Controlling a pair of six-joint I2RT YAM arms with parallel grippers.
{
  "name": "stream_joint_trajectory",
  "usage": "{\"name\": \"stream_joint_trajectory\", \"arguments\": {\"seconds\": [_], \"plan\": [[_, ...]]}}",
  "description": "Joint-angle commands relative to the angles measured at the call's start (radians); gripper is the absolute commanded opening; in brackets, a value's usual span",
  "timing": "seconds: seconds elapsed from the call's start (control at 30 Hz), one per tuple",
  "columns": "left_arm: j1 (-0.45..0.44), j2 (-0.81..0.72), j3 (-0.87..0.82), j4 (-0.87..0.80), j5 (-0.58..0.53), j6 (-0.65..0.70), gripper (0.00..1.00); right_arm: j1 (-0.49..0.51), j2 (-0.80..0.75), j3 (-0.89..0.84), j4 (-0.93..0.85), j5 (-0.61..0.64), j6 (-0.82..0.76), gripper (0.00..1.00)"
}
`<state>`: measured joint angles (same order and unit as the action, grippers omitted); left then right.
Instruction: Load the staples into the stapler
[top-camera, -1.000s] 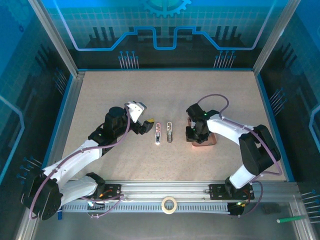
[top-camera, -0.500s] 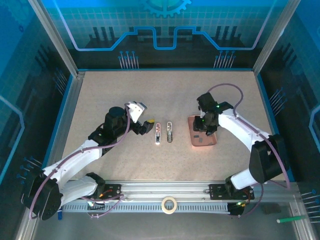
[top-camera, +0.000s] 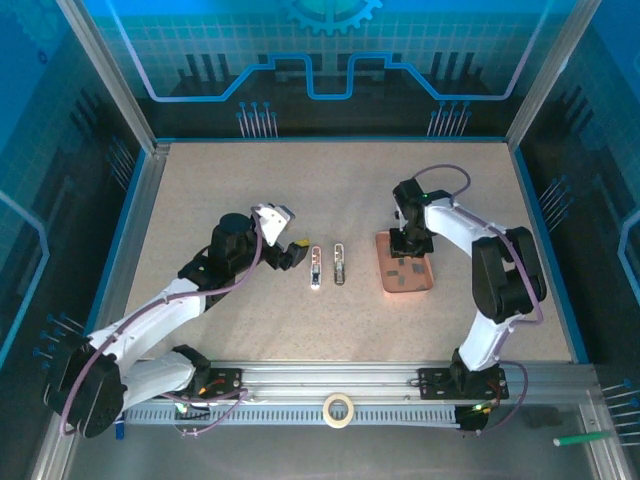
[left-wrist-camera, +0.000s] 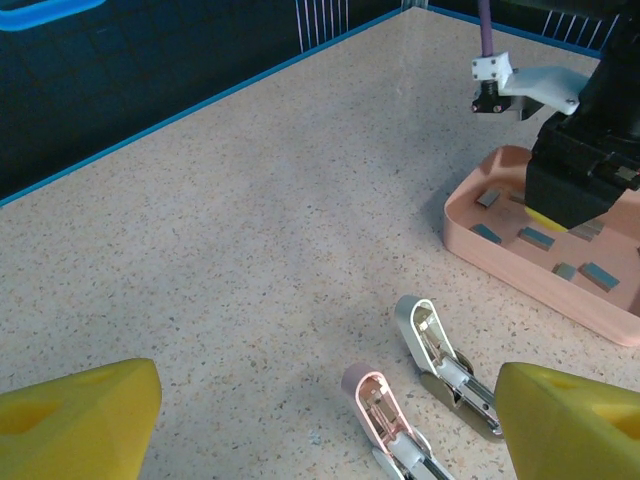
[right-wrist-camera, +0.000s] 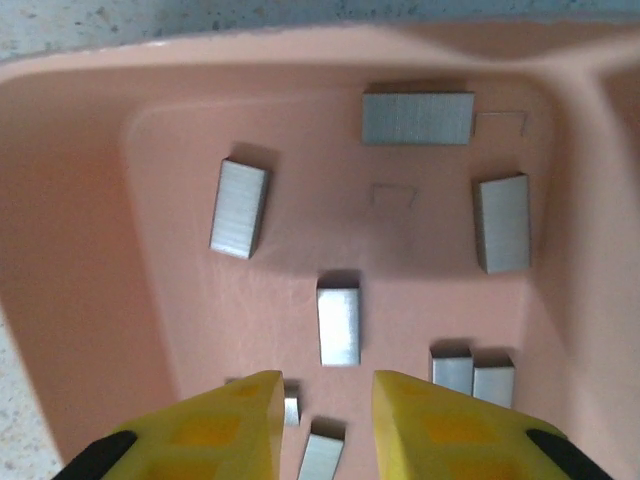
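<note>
Two mini staplers lie flipped open at mid-table, a pink one (top-camera: 315, 267) (left-wrist-camera: 385, 410) and a silver one (top-camera: 340, 264) (left-wrist-camera: 440, 350). The staples (right-wrist-camera: 338, 325) (left-wrist-camera: 535, 238) are several short grey strips scattered in a salmon-pink tray (top-camera: 405, 280) (right-wrist-camera: 90, 250). My right gripper (top-camera: 408, 243) (right-wrist-camera: 327, 415) hangs low over the tray's far half, its yellow fingers (right-wrist-camera: 230, 420) a small gap apart with nothing clamped; one strip (right-wrist-camera: 322, 455) lies on the tray floor below the gap. My left gripper (top-camera: 297, 248) (left-wrist-camera: 325, 425) is open wide just left of the staplers.
A roll of tape (top-camera: 339, 409) rests on the front rail between the arm bases. Blue-edged walls (top-camera: 330, 140) fence the speckled table (top-camera: 250, 190) on three sides. The right arm's elbow (top-camera: 505, 275) stands right of the tray.
My right gripper shifted from the tray's left side to its far half, its jaws parting a little, and the right arm's elbow swung. The left arm and the staplers stayed put.
</note>
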<state>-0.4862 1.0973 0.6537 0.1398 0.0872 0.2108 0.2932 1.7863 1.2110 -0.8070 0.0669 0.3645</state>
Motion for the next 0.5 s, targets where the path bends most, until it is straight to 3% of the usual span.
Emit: {"name": "stream_joint_trajectory", "arguments": {"seconds": [0.0,0.47], "plan": [[0.005,0.012,0.031,0.006,0.010,0.003,0.88,-0.014,0.043,0.036,-0.004,-0.016,-0.026,0.29],[0.005,0.020,0.034,0.007,0.013,0.003,0.88,-0.026,0.105,0.037,0.031,-0.033,-0.036,0.30]]}}
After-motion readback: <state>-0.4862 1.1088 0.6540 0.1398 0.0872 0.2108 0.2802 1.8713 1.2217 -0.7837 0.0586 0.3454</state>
